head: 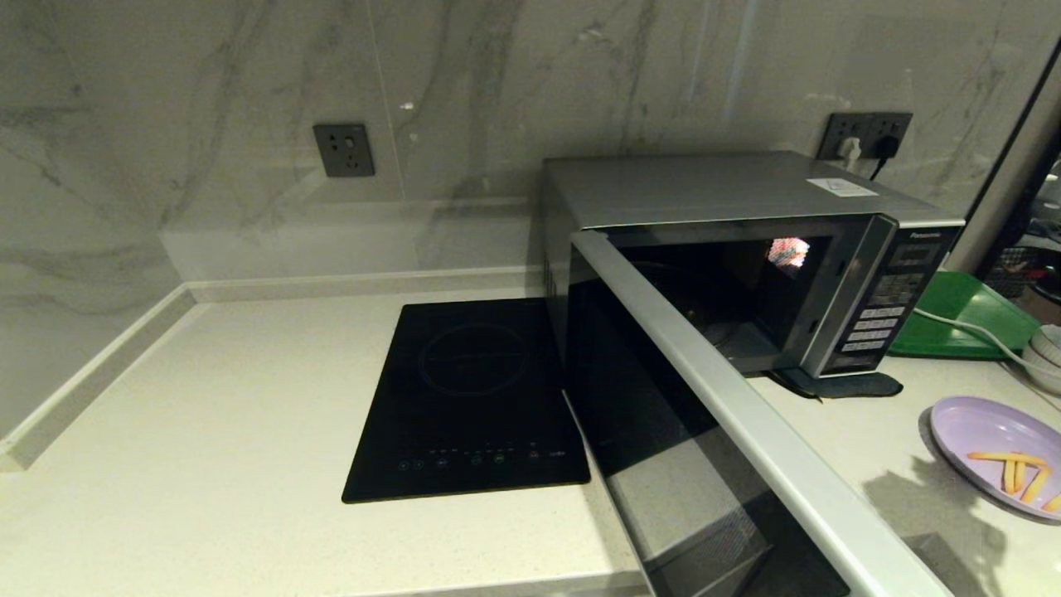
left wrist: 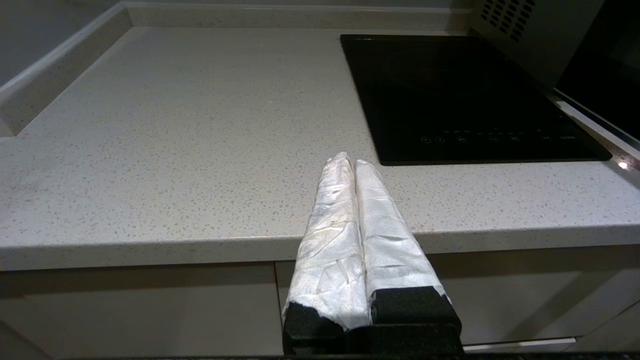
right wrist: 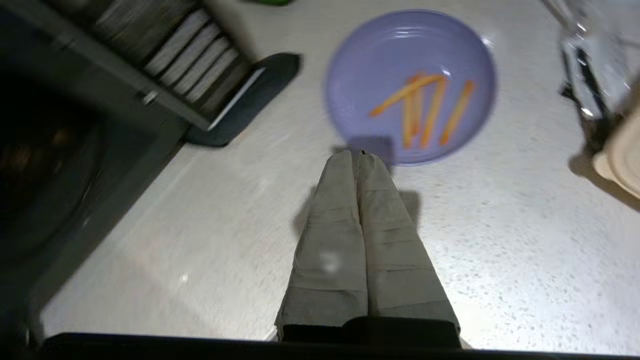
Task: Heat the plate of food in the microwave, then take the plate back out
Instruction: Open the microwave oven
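The silver microwave (head: 729,199) stands on the counter with its dark glass door (head: 688,431) swung wide open toward me; the cavity looks empty. The lavender plate of food (head: 990,452) with a few orange fries (right wrist: 420,102) rests on the counter to the right of the microwave. My right gripper (right wrist: 356,156) hovers over the counter just short of the plate's near rim, shut and holding nothing. My left gripper (left wrist: 349,160) is shut and empty, low at the counter's front edge, left of the cooktop. Neither gripper shows in the head view.
A flat black induction cooktop (head: 468,398) lies left of the microwave. A green tray (head: 961,319) sits behind the plate, with white bowls (head: 1046,348) and a white cable at the far right. The open door juts out over the counter's front.
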Robot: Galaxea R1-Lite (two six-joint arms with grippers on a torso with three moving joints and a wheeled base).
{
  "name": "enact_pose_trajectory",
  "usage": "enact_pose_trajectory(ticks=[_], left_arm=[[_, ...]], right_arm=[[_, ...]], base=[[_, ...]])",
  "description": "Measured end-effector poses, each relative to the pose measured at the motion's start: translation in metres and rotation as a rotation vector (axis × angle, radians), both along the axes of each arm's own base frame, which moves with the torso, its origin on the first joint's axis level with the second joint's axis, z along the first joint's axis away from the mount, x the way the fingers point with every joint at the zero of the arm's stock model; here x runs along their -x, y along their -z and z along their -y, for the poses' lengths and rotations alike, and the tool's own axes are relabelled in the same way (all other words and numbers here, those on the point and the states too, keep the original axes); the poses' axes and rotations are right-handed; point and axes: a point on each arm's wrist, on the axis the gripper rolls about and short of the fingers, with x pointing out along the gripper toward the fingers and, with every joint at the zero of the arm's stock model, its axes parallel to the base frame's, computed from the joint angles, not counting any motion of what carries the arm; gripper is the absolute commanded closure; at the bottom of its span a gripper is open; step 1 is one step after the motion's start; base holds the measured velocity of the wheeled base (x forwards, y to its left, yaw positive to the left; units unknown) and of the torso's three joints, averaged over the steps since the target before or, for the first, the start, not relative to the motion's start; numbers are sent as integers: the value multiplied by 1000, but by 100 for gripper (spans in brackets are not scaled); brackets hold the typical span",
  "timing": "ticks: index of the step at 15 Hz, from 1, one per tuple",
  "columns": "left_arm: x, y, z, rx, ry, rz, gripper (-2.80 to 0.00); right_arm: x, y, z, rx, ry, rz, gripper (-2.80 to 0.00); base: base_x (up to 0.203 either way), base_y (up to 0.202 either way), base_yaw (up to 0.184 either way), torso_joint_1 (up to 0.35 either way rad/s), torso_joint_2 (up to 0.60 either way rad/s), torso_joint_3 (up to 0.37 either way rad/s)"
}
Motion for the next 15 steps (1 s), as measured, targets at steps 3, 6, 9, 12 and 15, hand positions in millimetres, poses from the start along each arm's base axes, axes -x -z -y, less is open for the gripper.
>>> enact_pose_trajectory(ticks=[3, 6, 9, 12, 15], left_arm=[[0, 0, 0, 0, 0, 0, 0], [0, 0, 0, 0, 0, 0, 0], [0, 0, 0, 0, 1, 0, 0], [0, 0, 0, 0, 0, 0, 0], [0, 0, 0, 0, 0, 0, 0]], right_arm=[[3, 23, 45, -233, 127, -34, -280], [5, 46, 70, -452, 131, -48, -280], [1, 62, 86, -572, 201, -50, -280], [-7, 75, 99, -600, 237, -88, -280], [-23, 89, 115, -577, 311, -154, -280]], base=[[0, 0, 0, 0, 0, 0], [0, 0, 0, 0, 0, 0], [0, 0, 0, 0, 0, 0], [0, 0, 0, 0, 0, 0], [0, 0, 0, 0, 0, 0]])
